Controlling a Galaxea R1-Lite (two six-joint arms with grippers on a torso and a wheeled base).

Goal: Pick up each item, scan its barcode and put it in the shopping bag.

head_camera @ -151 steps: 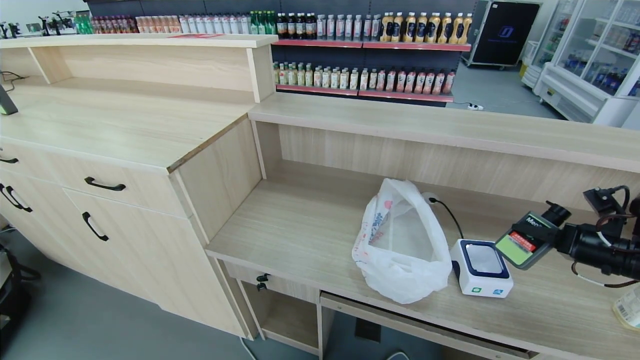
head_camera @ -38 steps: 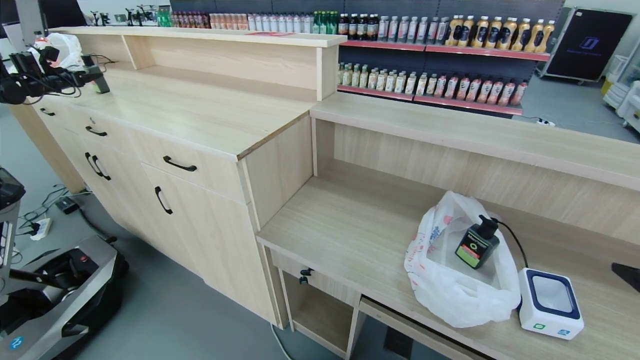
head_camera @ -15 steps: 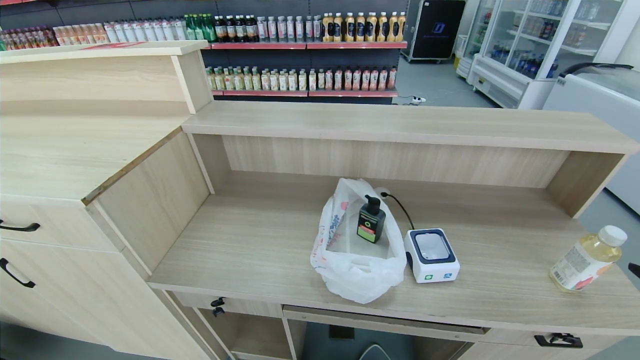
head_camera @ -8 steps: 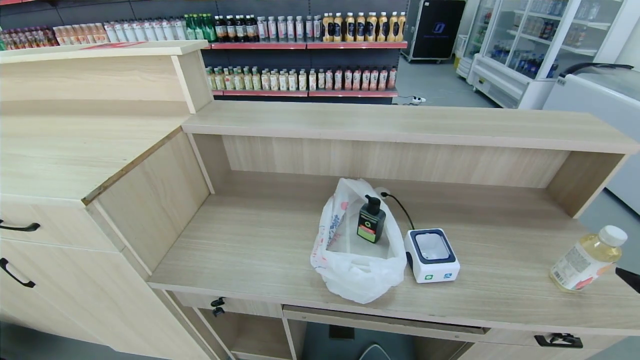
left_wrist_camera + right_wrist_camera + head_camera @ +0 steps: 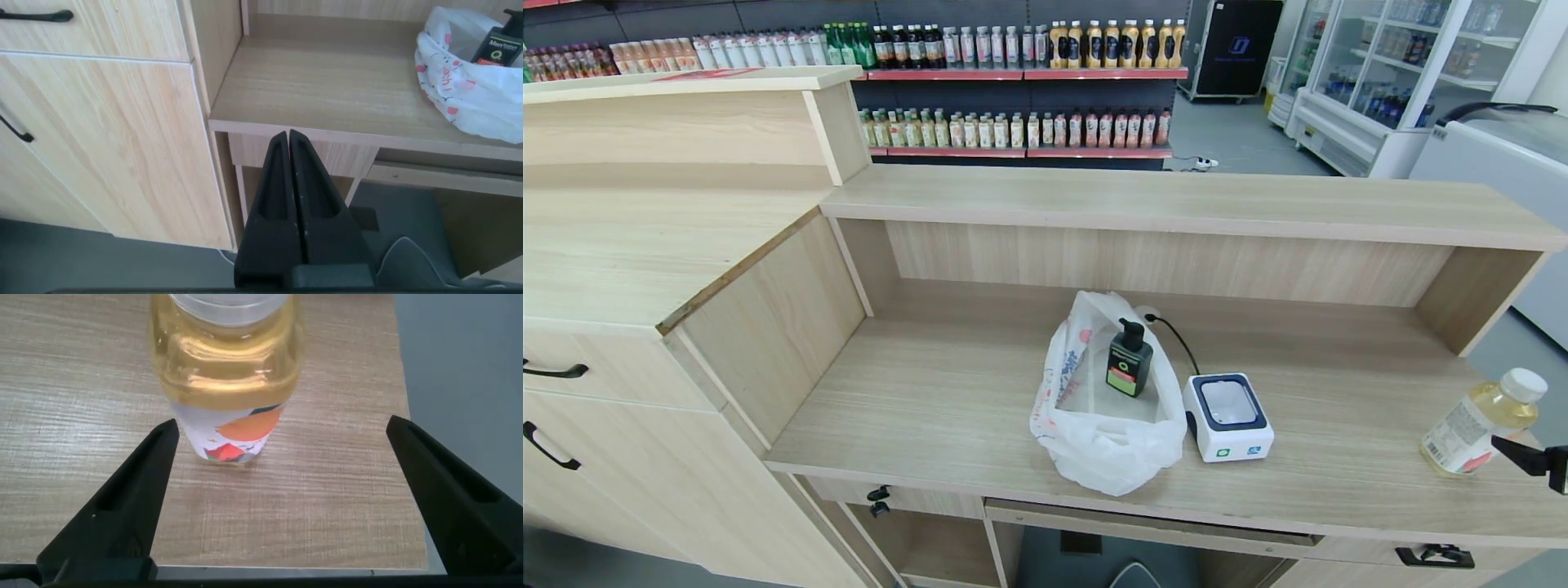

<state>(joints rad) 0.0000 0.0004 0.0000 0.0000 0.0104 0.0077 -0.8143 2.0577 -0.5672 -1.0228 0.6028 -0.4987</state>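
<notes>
The bottle (image 5: 225,376) stands on the counter (image 5: 73,498) just ahead of the right gripper (image 5: 282,425), whose jaws are wide apart. The left wrist view adds the left gripper (image 5: 288,139), closed, below the counter edge

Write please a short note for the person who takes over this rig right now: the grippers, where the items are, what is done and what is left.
Left gripper: shut, empty, held low and pointing at the counter's front.
Right gripper: open, empty, facing the yellow drink bottle, not touching it.
Shopping bag: open on the counter, with the scanner just to its right.
Done: the black pump bottle stands upright in the bag.
Left: grasp the drink bottle, upright near the counter's right end, scan it and bag it.
</notes>
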